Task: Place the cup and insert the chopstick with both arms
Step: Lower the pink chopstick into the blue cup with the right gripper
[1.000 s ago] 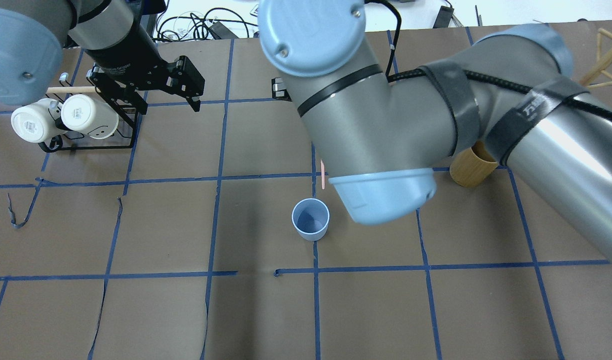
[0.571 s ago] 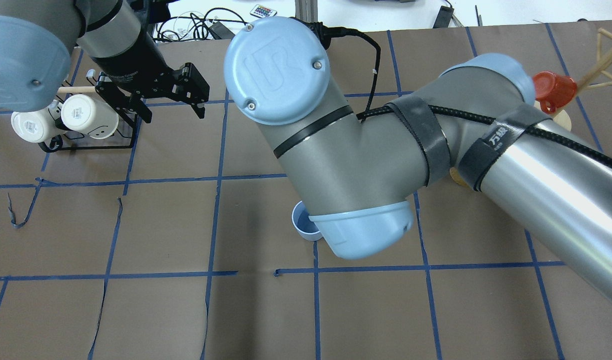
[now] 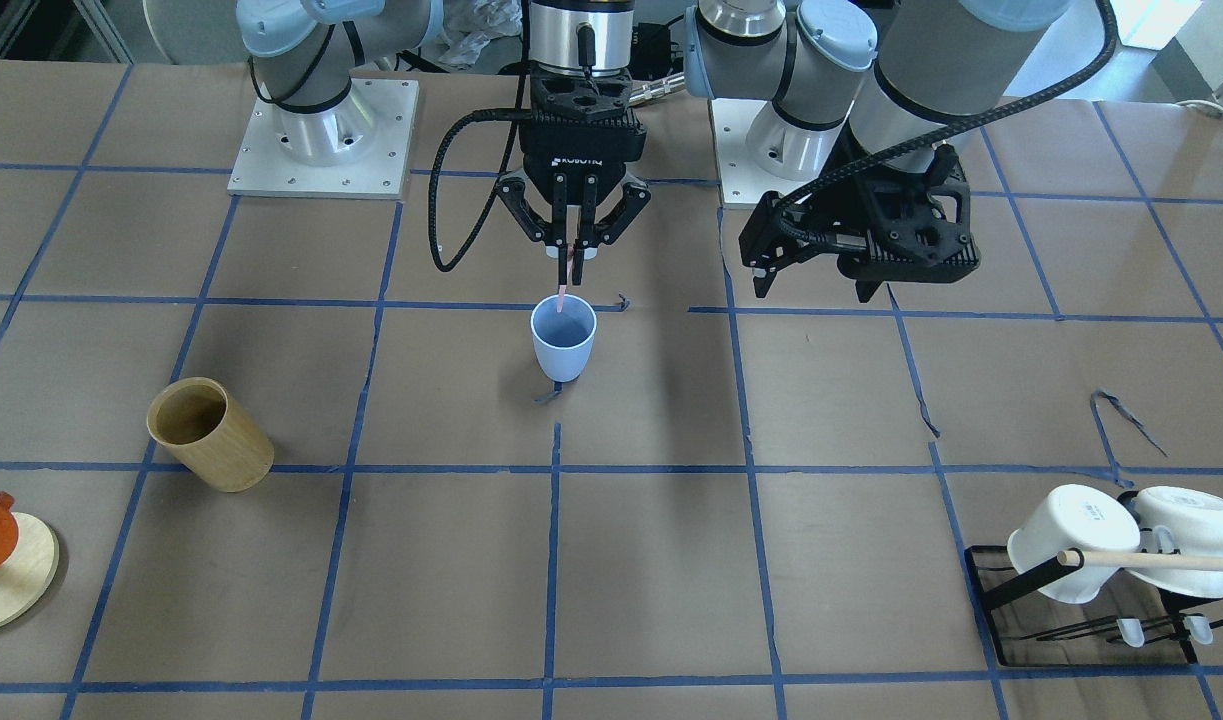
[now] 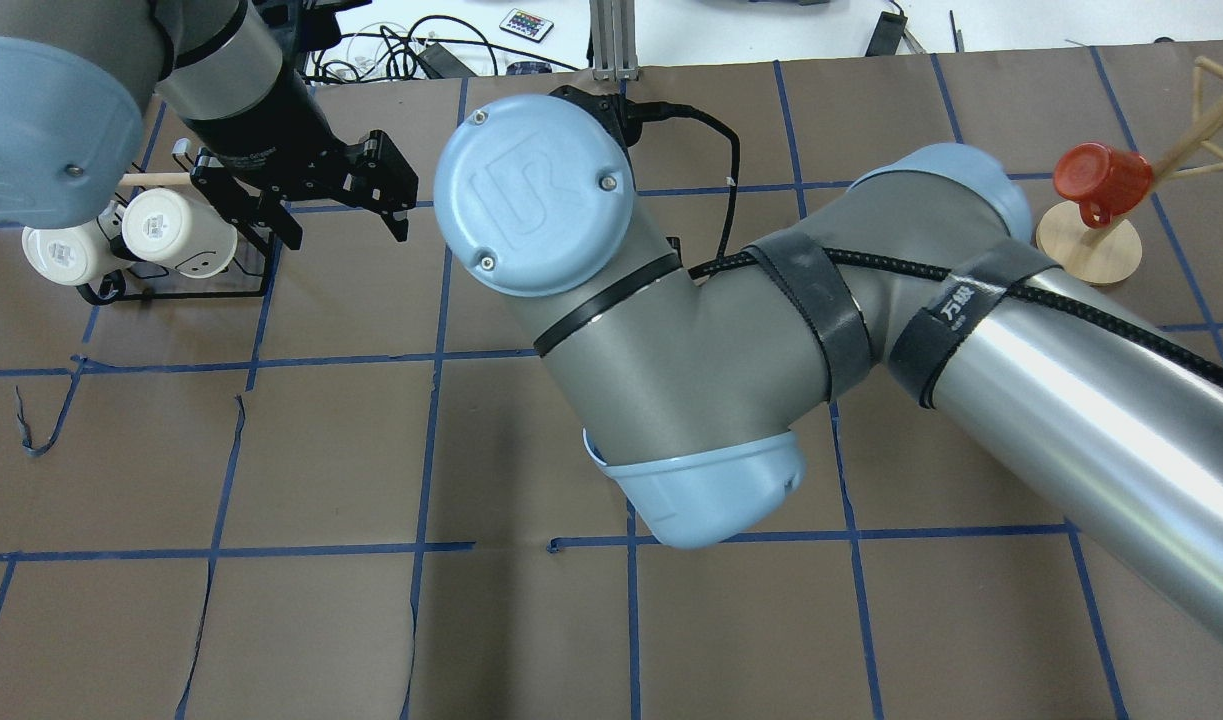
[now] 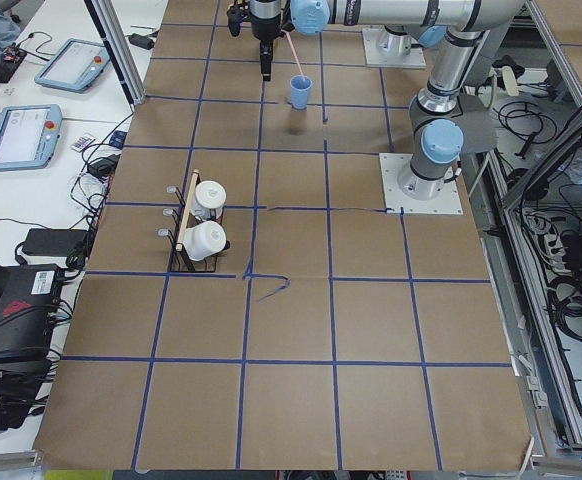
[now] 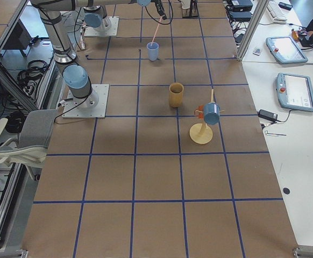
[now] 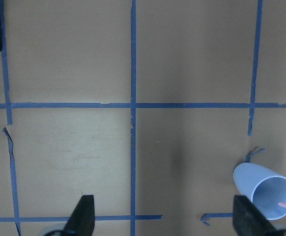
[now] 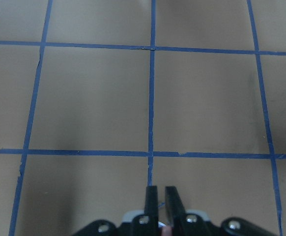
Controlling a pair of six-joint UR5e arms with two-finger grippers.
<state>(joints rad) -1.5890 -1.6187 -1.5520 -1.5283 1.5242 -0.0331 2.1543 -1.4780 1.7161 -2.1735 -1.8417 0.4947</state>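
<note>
Finds the blue cup (image 3: pixel 563 345) already upright toward the robot-side edge of the counter (image 3: pixel 671 600), left gripper (image 3: pixel 811 285) off beside it with jaws wide and empty, right gripper (image 3: pixel 571 250) with jaws pinched on the pink chopstick (image 3: pixel 566 278), tip at the cup's mouth; likely leaves only lowering and release.

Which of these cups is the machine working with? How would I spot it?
On the brown table gridded with blue tape, look under the claw holding a pink chopstick. There stands the pale blue cup; its neighbours are a tan cup and white mugs.
</note>
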